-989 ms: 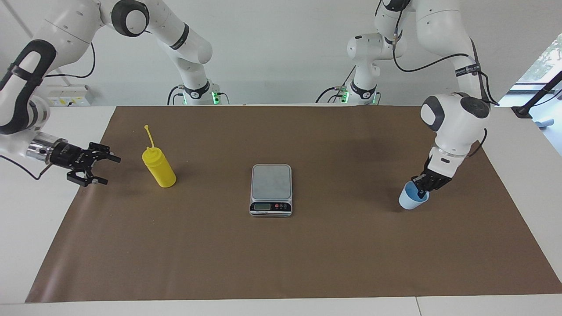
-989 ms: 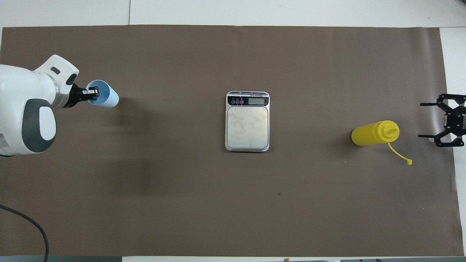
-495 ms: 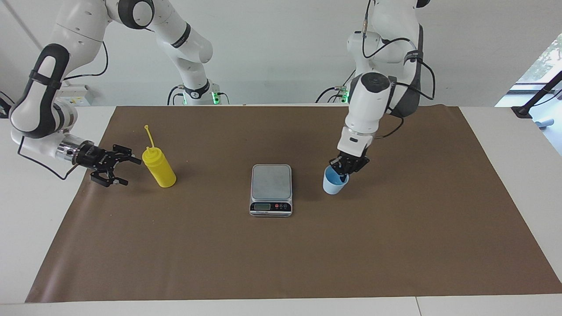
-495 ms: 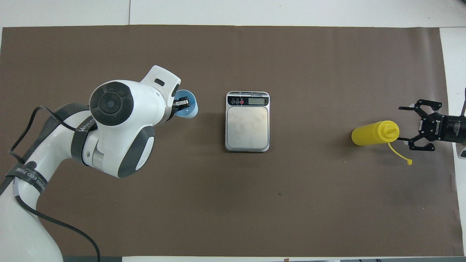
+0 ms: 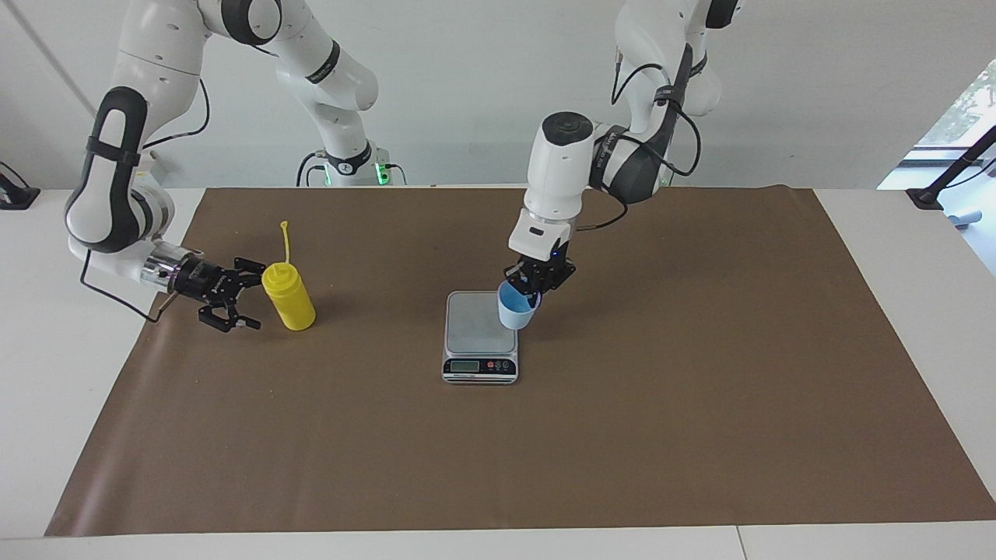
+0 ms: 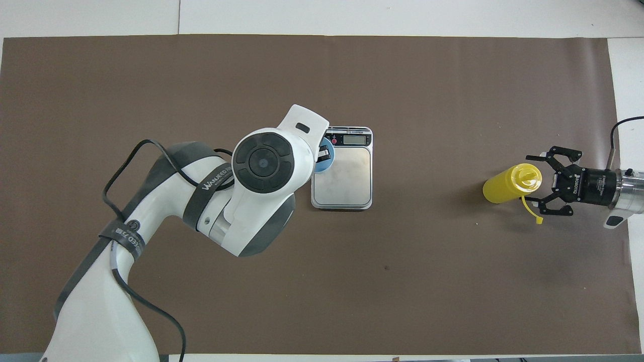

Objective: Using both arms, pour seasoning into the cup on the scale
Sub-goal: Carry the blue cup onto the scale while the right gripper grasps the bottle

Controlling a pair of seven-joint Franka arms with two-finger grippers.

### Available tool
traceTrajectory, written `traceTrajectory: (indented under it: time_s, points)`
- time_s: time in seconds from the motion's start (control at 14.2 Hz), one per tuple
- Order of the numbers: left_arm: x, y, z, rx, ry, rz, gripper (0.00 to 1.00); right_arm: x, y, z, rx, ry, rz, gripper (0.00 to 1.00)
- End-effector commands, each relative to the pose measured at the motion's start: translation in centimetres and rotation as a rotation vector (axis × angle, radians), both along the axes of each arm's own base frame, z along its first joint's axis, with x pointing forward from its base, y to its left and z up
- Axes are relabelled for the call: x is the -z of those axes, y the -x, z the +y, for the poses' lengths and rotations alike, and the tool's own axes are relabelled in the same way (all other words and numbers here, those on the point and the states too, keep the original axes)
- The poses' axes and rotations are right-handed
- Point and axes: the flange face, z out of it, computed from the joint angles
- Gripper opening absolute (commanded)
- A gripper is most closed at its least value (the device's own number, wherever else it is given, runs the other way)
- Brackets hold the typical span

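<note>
**Cup transfer to scale; bottle approach**

Cup [image 5: 517,306] is hanging over the scale [image 5: 480,335] platform edge, its rim clamped by the left end effector [image 5: 535,289], ready for weighing. Right end effector [image 5: 236,299], fingers apart, is flanking the seasoning [image 5: 289,297] standing on the worktop [image 5: 545,451], ungrasped.

Count: one cup, one scale, one bottle, two arms.

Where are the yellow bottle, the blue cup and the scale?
Yellow bottle [image 5: 289,302], facing view, middle of its body.
Blue cup [image 5: 516,313], facing view, outer wall.
Scale [image 5: 476,323], facing view, bare steel platform.
</note>
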Motion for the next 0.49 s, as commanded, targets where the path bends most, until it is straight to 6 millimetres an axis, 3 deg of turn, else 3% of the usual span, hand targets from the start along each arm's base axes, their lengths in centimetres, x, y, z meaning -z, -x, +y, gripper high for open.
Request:
traceTrajectory:
  time_s: [0.0,0.21,0.42]
  points:
    - [1.9,-0.3,-3.5,-0.018,-0.054,-0.014,0.0,-0.5,0.7,0.4,0.039,-0.007,0.003,1.0]
    - [2.8,-0.3,-3.7,-0.017,-0.065,-0.017,0.0,-0.6,1.2,-0.1,0.045,-0.016,-0.001,1.0]
    - [3.2,-0.4,-3.8,-0.015,-0.054,-0.028,0.0,0.4,3.2,0.1,0.051,-0.031,0.004,1.0]
